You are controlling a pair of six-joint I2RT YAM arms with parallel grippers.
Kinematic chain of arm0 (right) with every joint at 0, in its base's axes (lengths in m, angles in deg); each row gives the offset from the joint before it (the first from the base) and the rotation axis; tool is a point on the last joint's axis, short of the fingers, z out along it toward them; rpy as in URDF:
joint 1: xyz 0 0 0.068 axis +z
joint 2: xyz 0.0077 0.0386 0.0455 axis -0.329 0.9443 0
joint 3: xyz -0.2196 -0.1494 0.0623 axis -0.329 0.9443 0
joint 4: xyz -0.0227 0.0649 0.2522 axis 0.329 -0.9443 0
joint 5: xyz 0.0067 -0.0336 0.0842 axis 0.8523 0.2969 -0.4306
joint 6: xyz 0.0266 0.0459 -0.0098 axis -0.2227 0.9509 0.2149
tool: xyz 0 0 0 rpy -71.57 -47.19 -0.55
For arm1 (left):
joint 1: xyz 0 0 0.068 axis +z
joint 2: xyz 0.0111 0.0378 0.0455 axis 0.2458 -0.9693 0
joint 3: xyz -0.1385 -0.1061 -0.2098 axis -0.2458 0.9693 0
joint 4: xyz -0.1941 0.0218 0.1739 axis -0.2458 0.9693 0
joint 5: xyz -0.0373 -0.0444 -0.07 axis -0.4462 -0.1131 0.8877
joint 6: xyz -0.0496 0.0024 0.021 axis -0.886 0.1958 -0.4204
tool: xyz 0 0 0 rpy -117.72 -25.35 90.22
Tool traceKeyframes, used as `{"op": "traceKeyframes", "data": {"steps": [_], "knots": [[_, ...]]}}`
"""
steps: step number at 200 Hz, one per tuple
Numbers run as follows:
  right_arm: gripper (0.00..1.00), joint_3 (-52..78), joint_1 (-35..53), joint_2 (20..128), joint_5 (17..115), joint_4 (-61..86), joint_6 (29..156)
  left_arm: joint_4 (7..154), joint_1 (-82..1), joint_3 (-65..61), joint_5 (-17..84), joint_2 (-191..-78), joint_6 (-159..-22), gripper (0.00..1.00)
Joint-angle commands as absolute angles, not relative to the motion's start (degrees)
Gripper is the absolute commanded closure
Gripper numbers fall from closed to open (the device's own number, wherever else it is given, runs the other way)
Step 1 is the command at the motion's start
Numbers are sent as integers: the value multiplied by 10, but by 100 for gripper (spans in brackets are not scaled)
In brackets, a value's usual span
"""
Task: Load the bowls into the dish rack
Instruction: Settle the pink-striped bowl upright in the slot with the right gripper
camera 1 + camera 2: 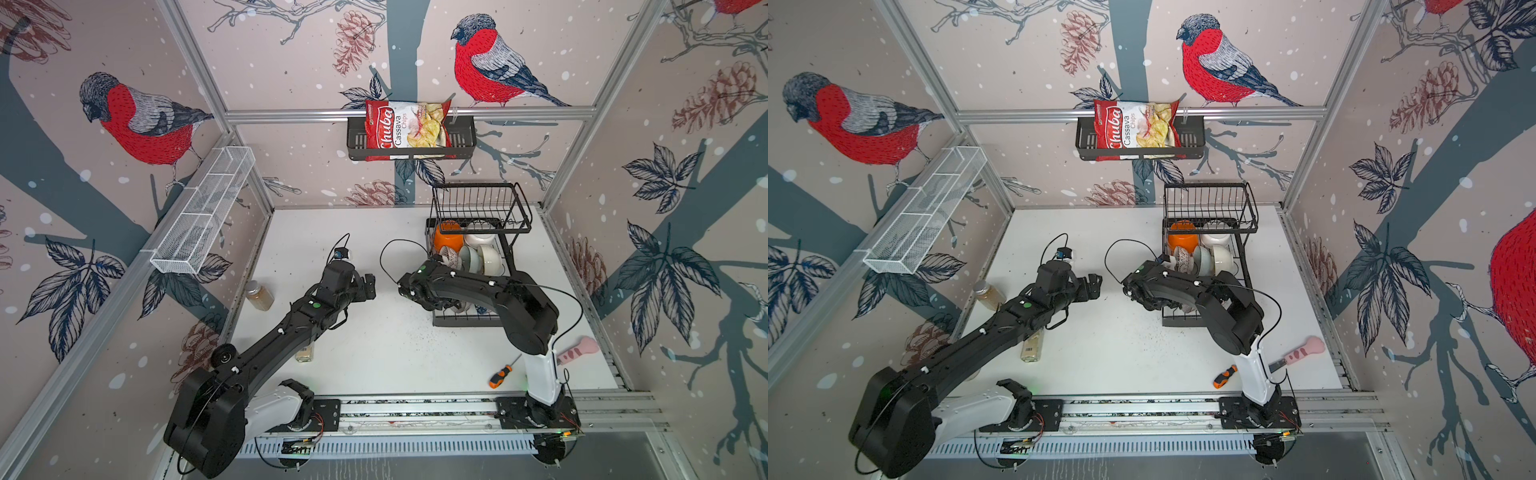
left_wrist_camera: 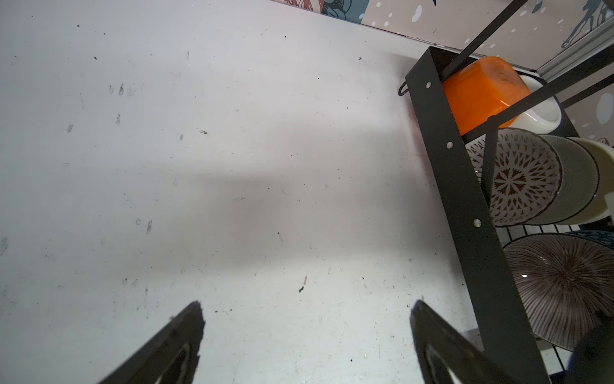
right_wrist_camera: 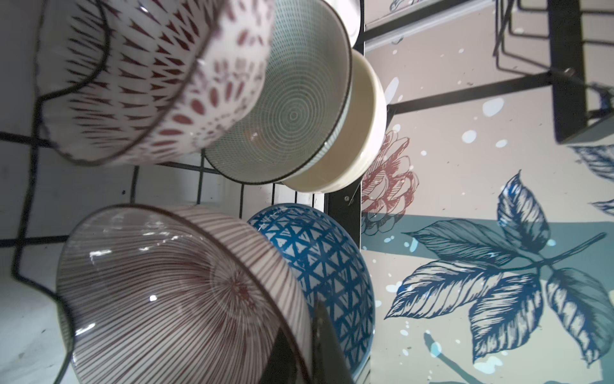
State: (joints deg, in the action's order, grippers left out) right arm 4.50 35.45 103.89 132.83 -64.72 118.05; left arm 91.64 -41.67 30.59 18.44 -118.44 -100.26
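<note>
Seven bowls, by my count, are sitting in the dish rack [image 2: 460, 166] at the far right of the bench [image 1: 374, 353]. Nearest: left pincer [image 2: 305, 309] is hanging wide open over bare bench just beside the rack, carrying nothing. Right pincer [image 3: 299, 319] is sitting inside the rack's front row and looks to be clamping the rim of the striped bowl [image 3: 166, 299], one finger inside and one outside, with only the thin wall between them. That bowl is standing on edge, and the blue bowl [image 3: 319, 259] is nesting right behind it, touching or nearly. Next row back: petal-pattern bowl [image 3: 149, 83], pale green bowl [image 3: 292, 113] and cream bowl [image 3: 362, 139] are leaning on edge, tucked into each other. Farthest, under the upper basket [image 1: 478, 185]: orange bowl [image 1: 448, 237] and white bowl [image 1: 480, 239] look to be lying mouth-down. Handling call: glazed ceramic, so I'm treating them as rigid, slick, heavyish for a rim pinch, and chip-prone against wire or neighbours. The rim is looking like the only reachable hold; I'm expecting swing in the pinch, so I'm advising a slow release and no dragging across the blue one.
</note>
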Motion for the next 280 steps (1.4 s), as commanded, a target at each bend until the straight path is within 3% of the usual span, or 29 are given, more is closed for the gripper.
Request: {"op": "traceKeyframes", "data": {"steps": [1, 57, 157, 179, 226, 250, 257, 280], "knots": [[100, 33, 364, 1053, 1286, -638, 1175, 912, -413, 302, 189, -1184, -992, 4], [97, 4, 381, 1065, 1243, -630, 1171, 911, -410, 307, 192, -1181, -988, 4], [77, -36, 390, 1081, 1199, -624, 1167, 902, -407, 318, 198, -1170, -989, 4], [64, -43, 390, 1082, 1196, -623, 1166, 902, -406, 319, 197, -1165, -989, 4], [52, -58, 390, 1077, 1201, -627, 1164, 905, -404, 321, 196, -1159, -990, 4], [41, -68, 388, 1073, 1207, -630, 1162, 905, -402, 322, 196, -1156, -990, 4], [34, -70, 387, 1071, 1209, -632, 1162, 905, -402, 321, 196, -1155, -989, 4], [29, -75, 383, 1064, 1218, -633, 1162, 906, -401, 320, 193, -1153, -989, 4]]}}
